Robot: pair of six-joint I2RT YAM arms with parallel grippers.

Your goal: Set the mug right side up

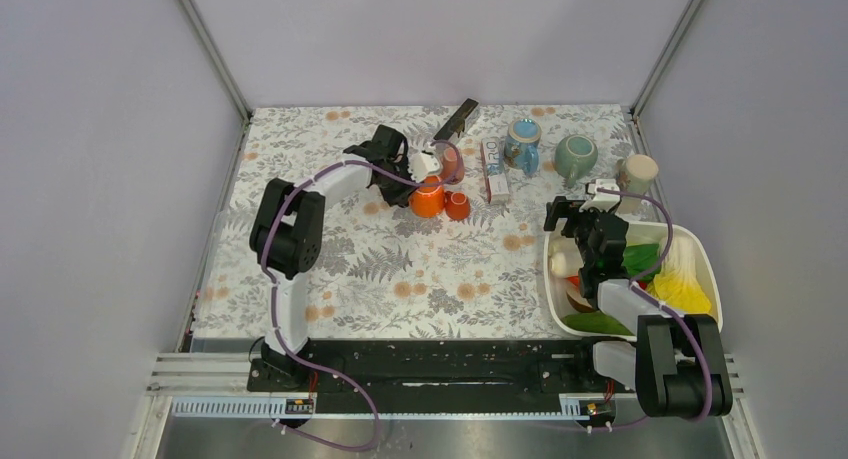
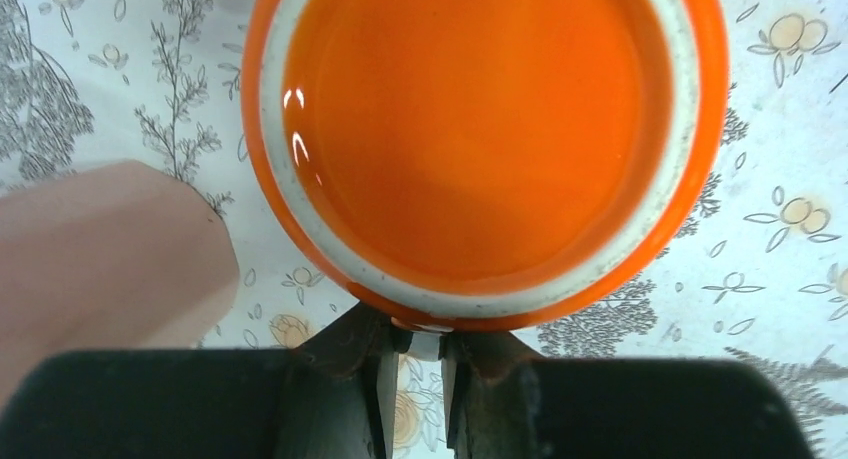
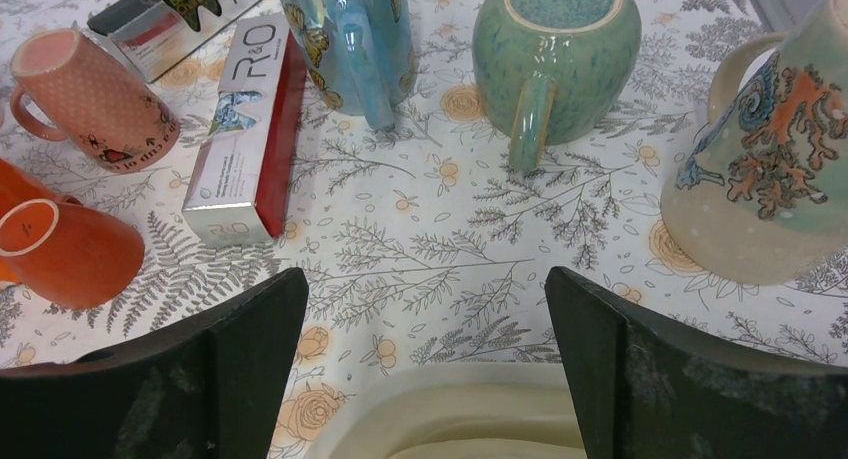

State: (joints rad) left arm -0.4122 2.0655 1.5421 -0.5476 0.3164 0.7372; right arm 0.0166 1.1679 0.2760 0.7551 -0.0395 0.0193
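right gripper (image 3: 425,284) hangs wide open over the white tub (image 1: 703,251) at the near right corner of the tabletop (image 1: 400,269). near the middle of the tabletop, left gripper (image 2: 418,364) is pinched shut on the orange mug (image 2: 480,129), which stands base up.

I'm driving this from afar, and it reads as a robotics lab cell: blank grey panels (image 1: 100,179) in metal framing (image 1: 210,49) box in a table (image 1: 330,309) dressed with floral cloth, and a black mounting rail (image 1: 440,364) runs along its near edge.
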